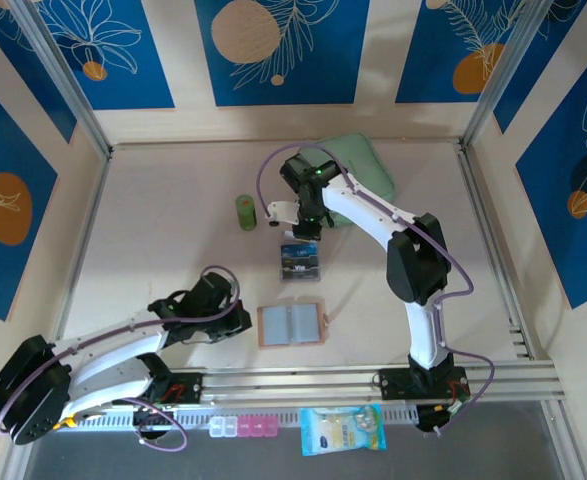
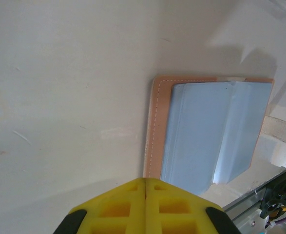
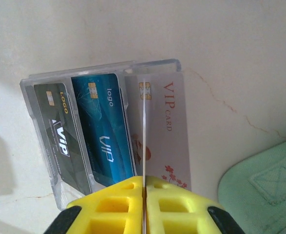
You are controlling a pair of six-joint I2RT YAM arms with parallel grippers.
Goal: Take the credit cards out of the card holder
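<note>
Card (image 3: 144,122) pinched edge-on by right gripper (image 3: 144,183) may miss the box (image 3: 104,68) if released askew; left gripper (image 2: 145,181) pressed together.

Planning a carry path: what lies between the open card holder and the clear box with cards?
Bare table only, in the top external view, between card holder and clear box.

Blue, dark, pale credit cards (image 3: 104,131)
</note>
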